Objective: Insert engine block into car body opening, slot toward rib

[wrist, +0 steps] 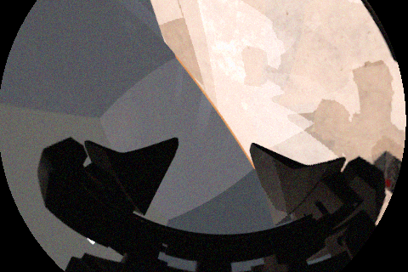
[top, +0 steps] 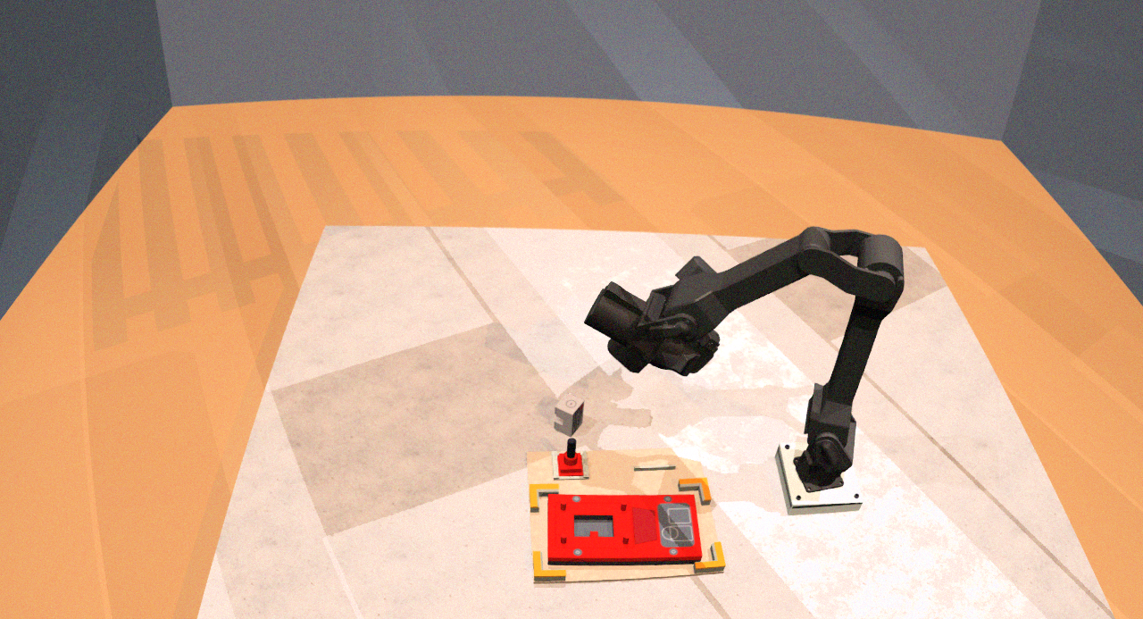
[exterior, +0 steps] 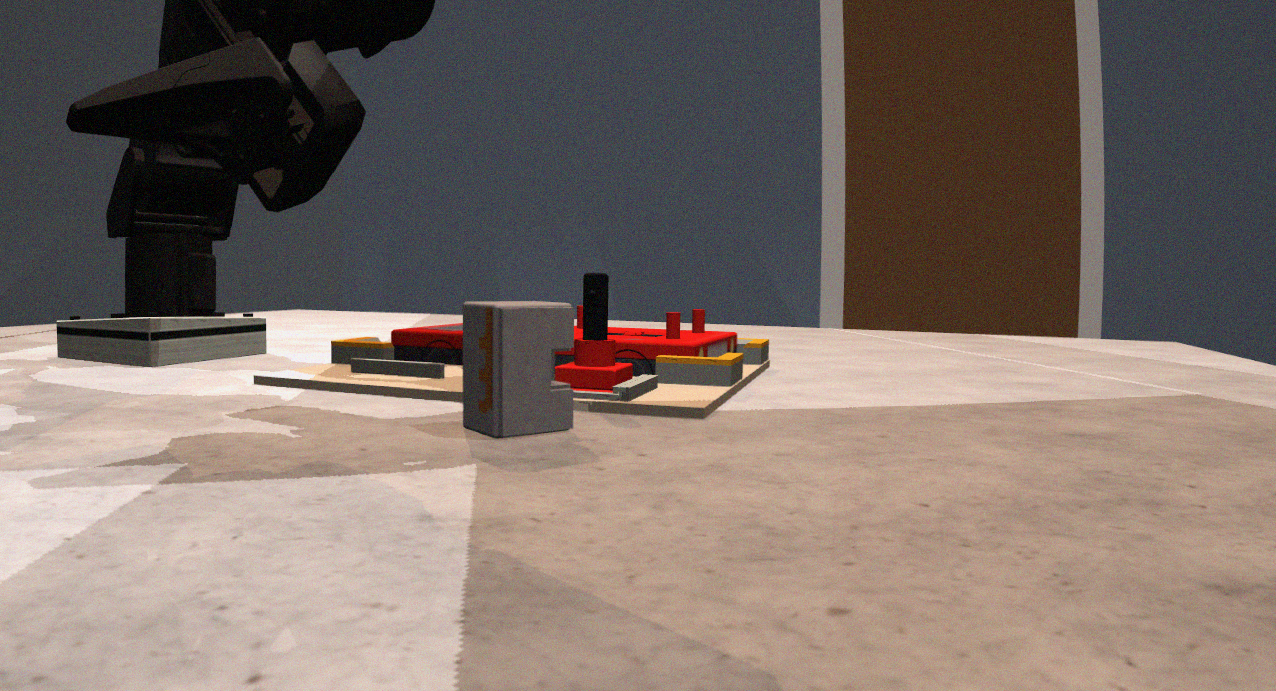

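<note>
The grey engine block [top: 568, 416] [exterior: 517, 370] stands upright on the table, off the board. Its slot faces left in the top view and right in the exterior view. The red car body [top: 587, 504] [exterior: 424, 335] lies flat on the board. Its rectangular opening [top: 587, 523] holds no block, and a small red rib [top: 594, 534] juts from the opening's near edge in the top view. My gripper [wrist: 214, 144] is open and empty, raised well above the table and away from the block. A small grey shape with a red spot at the wrist view's right edge is unclear.
A red base with an upright black stick [top: 571, 449] [exterior: 595, 307] stands on the board [top: 611, 472] between block and car body. Yellow corner brackets [top: 548, 573] [exterior: 698, 359] surround the car body, with short red pegs on top. A thin grey strip [top: 654, 467] [exterior: 397, 367] is also there.
</note>
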